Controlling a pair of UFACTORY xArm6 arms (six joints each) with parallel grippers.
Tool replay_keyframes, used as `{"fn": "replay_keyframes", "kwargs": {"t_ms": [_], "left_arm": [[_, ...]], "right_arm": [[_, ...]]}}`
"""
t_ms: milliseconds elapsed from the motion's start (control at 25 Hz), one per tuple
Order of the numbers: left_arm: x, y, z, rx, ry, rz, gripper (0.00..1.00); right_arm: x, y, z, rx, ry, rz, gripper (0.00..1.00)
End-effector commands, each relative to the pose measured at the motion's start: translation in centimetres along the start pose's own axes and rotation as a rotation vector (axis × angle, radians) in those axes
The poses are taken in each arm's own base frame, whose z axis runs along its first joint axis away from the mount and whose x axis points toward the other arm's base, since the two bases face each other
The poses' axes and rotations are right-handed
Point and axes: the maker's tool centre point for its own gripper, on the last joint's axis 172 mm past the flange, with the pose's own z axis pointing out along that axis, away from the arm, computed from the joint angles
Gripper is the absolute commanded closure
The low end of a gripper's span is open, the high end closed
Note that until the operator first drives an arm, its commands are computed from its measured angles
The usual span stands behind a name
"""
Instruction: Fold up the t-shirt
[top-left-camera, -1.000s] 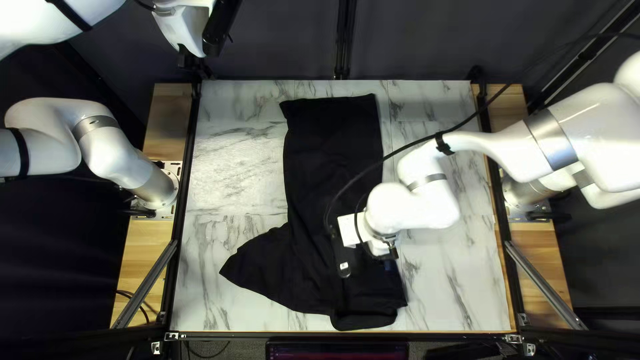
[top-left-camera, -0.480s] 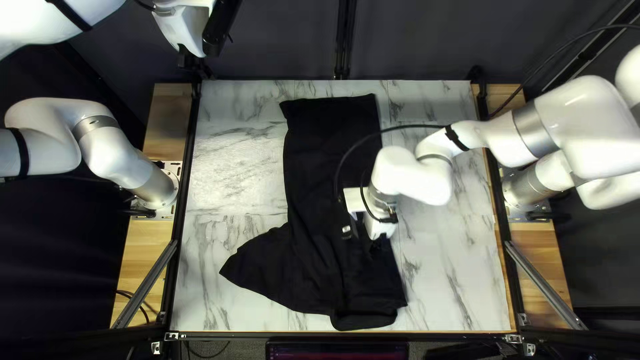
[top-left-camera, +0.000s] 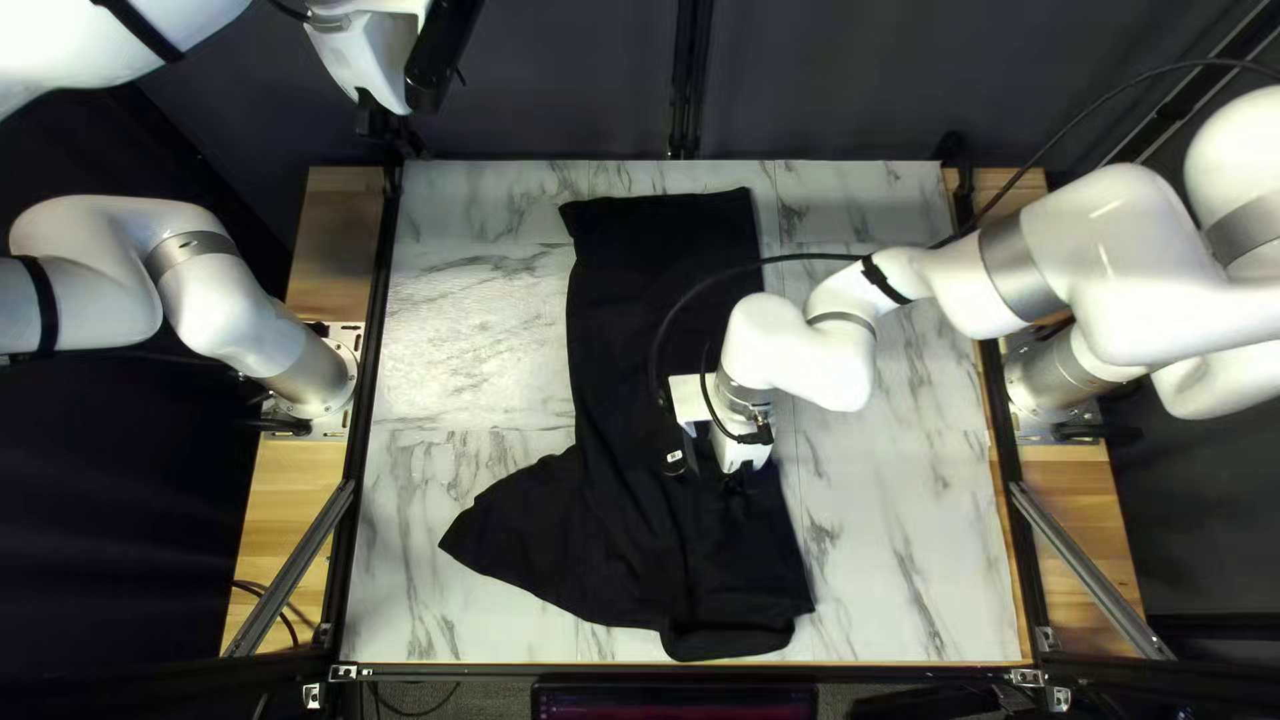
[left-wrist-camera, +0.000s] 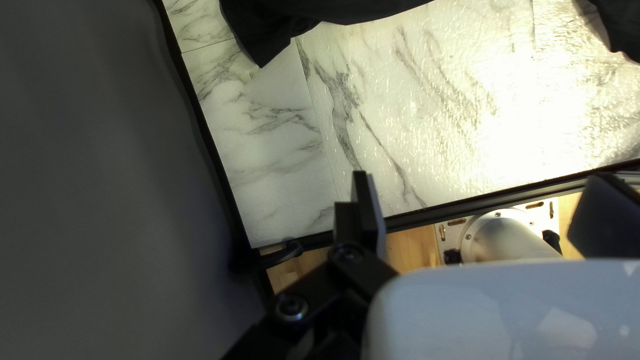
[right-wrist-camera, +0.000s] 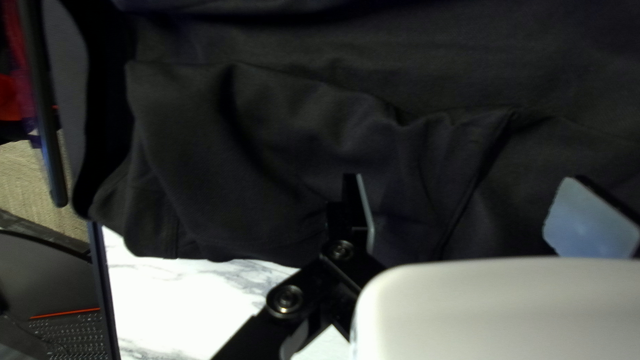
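black t-shirt [top-left-camera: 654, 294]: wrinkled; we should pinch every layer near its edge, then lift evenly.
right gripper [right-wrist-camera: 465, 200]: fingers apart for our grasp.
left gripper [left-wrist-camera: 481, 193]: fingers apart, uninvolved.

My left arm [top-left-camera: 220, 287], 9 o'clock in the top left view: glossy white, grey ring [top-left-camera: 190, 251], black strap [top-left-camera: 47, 304].
My right arm [top-left-camera: 1134, 240], 3 o'clock: rounded white, black cable [top-left-camera: 800, 256].
My right gripper [top-left-camera: 707, 472]: black links [right-wrist-camera: 310, 277], round screws [right-wrist-camera: 287, 299], pale pads [right-wrist-camera: 590, 223].
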Motion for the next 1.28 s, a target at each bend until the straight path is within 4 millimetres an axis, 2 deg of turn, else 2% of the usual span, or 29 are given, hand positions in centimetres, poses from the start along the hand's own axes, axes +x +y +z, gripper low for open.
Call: {"fn": "replay_keyframes", "kwargs": {"t_ms": [40, 480, 880, 1120, 1280], "left_arm": [[0.0, 0.0, 0.0, 0.0, 0.0, 0.0, 0.0], [0.0, 0.0, 0.0, 0.0, 0.0, 0.0, 0.0], [0.0, 0.0, 0.0, 0.0, 0.0, 0.0, 0.0], [0.0, 0.0, 0.0, 0.0, 0.0, 0.0, 0.0], [0.0, 0.0, 0.0, 0.0, 0.0, 0.0, 0.0]], "right_arm": [[-0.5, 0.1, 0.6, 0.004, -0.007, -0.001, 0.0], [0.1, -1.4, 0.7, 0.043, -0.03, -0.014, 0.0], [0.0, -1.9, 2.1, 0.053, -0.027, -0.026, 0.0], [1.6, -3.5, 0.9, 0.048, -0.019, -0.037, 0.0], [2.5, -3.6, 0.6, 0.05, -0.007, -0.047, 0.0]]}}
